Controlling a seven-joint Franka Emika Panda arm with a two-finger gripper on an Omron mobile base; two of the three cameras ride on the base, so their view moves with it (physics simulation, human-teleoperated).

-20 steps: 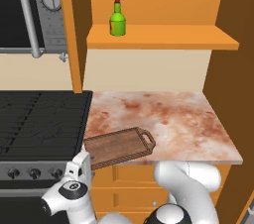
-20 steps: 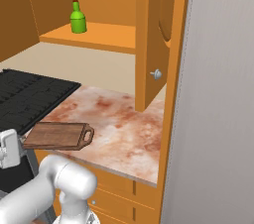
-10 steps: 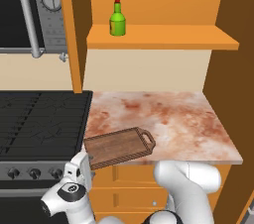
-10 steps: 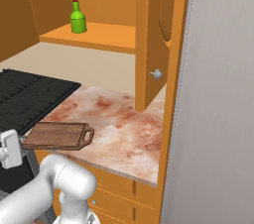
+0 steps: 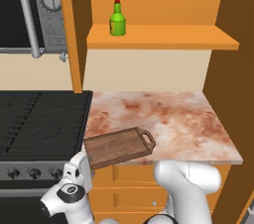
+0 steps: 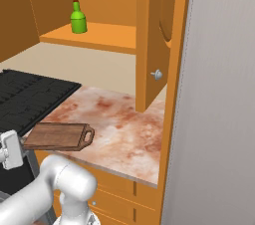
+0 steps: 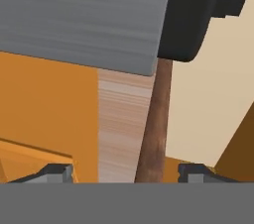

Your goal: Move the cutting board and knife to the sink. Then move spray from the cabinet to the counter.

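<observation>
The cutting board (image 5: 119,146) is seen lying flat on the near left part of the counter (image 5: 173,119), its near left corner overhanging the front edge beside the stove (image 5: 39,124), its loop handle pointing right. The gripper (image 7: 124,173) is positioned low at the board's near left end; in the hand view its fingertips (image 7: 54,172) are spread, one on each side of the board's edge, without contact being visible. The spray (image 5: 117,17) is standing upright on the open cabinet (image 5: 158,37) shelf, above the counter.
</observation>
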